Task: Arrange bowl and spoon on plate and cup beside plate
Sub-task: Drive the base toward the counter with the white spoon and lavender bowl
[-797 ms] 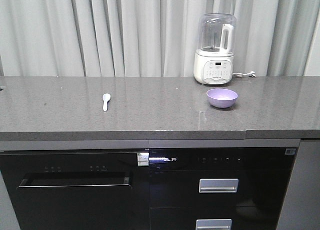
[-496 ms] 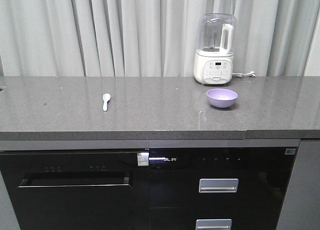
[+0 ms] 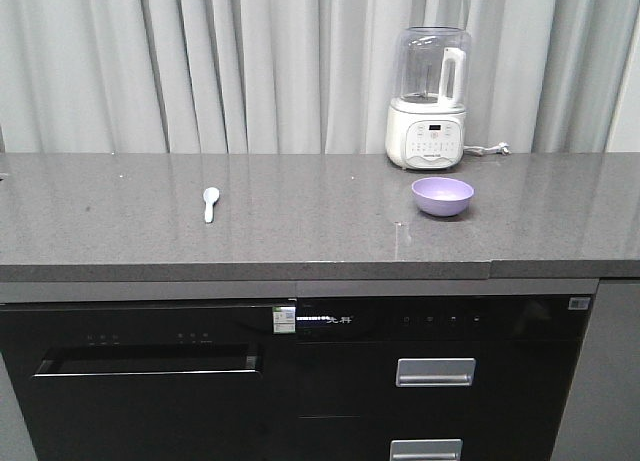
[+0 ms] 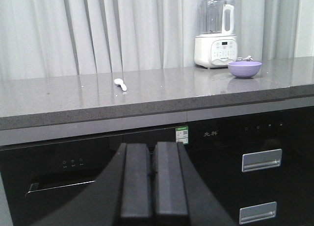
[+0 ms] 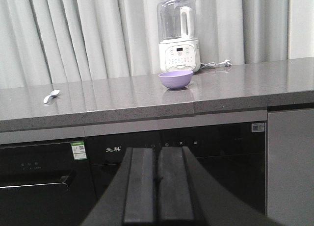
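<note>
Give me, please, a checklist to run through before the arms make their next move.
1. spoon free to grasp: ok, it lies alone on the counter.
2. bowl upright and reachable: ok, it stands in front of the blender, apart from it.
3. plate located: not ok, it shows in no view.
4. cup located: not ok, it shows in no view.
5. left claw ready to grasp: not ok, it is shut and empty.
6. right claw ready to grasp: not ok, it is shut and empty.
</note>
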Motion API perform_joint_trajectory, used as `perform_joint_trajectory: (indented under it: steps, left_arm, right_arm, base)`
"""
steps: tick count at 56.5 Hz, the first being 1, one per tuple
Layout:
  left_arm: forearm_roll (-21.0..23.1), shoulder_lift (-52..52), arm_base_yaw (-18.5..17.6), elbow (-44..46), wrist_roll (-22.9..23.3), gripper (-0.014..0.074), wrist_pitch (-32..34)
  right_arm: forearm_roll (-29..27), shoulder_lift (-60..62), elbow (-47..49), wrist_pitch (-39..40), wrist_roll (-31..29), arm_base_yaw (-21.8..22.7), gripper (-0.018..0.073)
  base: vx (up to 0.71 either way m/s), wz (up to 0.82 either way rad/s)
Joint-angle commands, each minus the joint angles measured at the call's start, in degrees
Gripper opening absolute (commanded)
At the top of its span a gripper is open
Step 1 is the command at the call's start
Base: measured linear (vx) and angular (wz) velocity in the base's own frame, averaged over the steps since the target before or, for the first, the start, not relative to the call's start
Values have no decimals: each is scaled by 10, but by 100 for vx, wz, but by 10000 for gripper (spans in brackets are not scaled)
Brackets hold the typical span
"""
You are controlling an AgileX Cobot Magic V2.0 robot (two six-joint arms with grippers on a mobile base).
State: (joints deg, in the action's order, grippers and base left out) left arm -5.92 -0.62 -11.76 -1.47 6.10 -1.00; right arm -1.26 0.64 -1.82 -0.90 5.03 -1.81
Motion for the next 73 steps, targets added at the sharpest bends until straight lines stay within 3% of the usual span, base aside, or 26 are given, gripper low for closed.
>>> perform_joint_trajectory:
  steps: [1, 73]
  left_arm:
    - [5, -9, 1, 15, 0, 0, 45]
    - [5, -9, 1, 15, 0, 0, 45]
  right_arm:
    - [5, 3, -1, 51, -1, 4, -6]
    - [5, 3, -1, 51, -1, 4, -6]
  base:
    - [2, -3]
    - [15, -7]
